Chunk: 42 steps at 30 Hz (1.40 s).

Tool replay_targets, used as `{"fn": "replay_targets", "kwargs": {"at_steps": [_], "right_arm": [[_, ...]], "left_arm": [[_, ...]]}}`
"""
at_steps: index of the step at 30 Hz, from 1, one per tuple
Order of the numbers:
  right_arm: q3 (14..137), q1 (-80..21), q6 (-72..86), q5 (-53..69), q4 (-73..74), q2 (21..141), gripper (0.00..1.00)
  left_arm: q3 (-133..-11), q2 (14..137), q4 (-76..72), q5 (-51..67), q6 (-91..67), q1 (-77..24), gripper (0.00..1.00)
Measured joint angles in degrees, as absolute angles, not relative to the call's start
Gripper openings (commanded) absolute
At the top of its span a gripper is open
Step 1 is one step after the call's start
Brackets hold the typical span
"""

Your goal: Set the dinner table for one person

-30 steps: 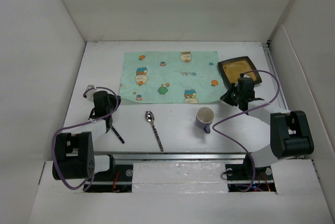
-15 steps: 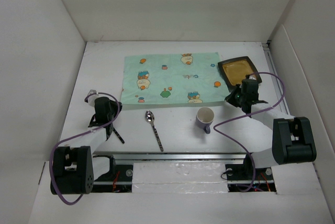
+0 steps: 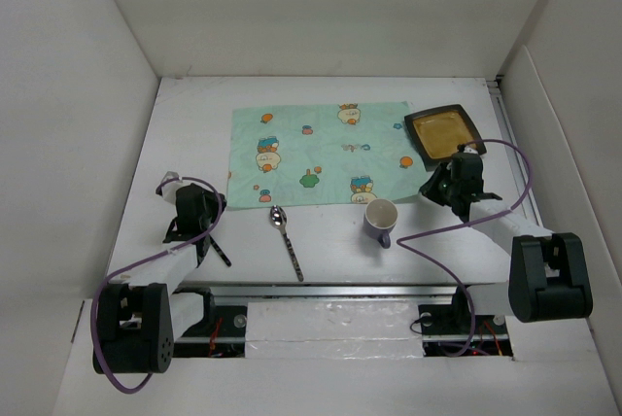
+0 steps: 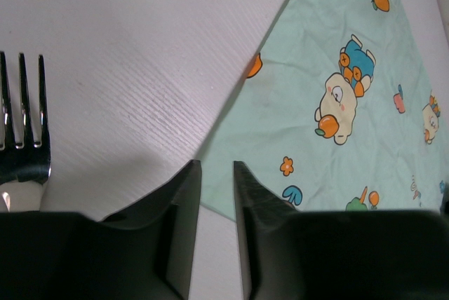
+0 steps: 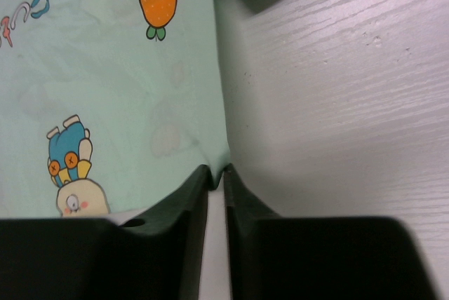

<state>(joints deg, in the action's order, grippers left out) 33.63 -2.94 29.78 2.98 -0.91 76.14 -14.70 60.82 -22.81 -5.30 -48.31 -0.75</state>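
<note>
Overhead, the table is seen as a white worktop walled at 9, 12 and 3 o'clock, lying under both grippers. A cloth printed with cartoon figures and orange fruit is spread from the centre toward 12 o'clock. Small pink and blue squiggles on it cannot be read as writing.

The right gripper is pinched together on the cloth's near right corner. Bare table is seen from 1 to 3 o'clock of it, and a dark dish at 12 o'clock.

The left gripper is seen with its fingers a little apart, and the cloth's near left corner lies at the gap. Bare table spreads toward 11 o'clock of it, and fork tines show at 9 o'clock.

A spoon and a mug are laid toward the table's 6 o'clock side, near the cloth's edge.
</note>
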Motion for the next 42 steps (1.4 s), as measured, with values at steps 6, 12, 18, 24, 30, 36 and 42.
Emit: {"fn": "replay_targets", "kwargs": {"at_steps": [6, 12, 18, 24, 30, 36, 42], "right_arm": [[34.09, -2.55, 29.39, 2.79, 0.05, 75.00, 0.54], [39.57, 1.08, 31.20, 3.25, -0.10, 75.37, 0.57], [40.99, 11.42, 39.92, 7.07, -10.11, 81.01, 0.58], [40.25, 19.05, 50.00, 11.94, -18.65, 94.13, 0.59], [41.15, 20.12, 55.72, 15.00, -23.99, 99.59, 0.60], [44.88, 20.05, 61.76, 17.02, -26.81, 104.88, 0.51], [46.41, 19.42, 68.49, 17.65, -31.20, 109.62, 0.28]], "left_arm": [[-14.74, 62.11, -22.92, -4.91, -48.40, -0.75, 0.52], [-15.64, 55.53, -23.40, -2.04, -50.72, -0.75, 0.50], [-22.96, 46.92, -24.56, 2.94, -52.03, -1.13, 0.48], [-25.52, 45.60, -26.81, 8.82, -51.92, -5.61, 0.47], [-25.52, 46.04, -24.84, 12.47, -51.66, -9.87, 0.47], [-25.52, 44.03, -23.66, 13.45, -51.46, -10.31, 0.47], [-25.54, 42.72, -22.50, 12.99, -51.27, -10.31, 0.46]]}}
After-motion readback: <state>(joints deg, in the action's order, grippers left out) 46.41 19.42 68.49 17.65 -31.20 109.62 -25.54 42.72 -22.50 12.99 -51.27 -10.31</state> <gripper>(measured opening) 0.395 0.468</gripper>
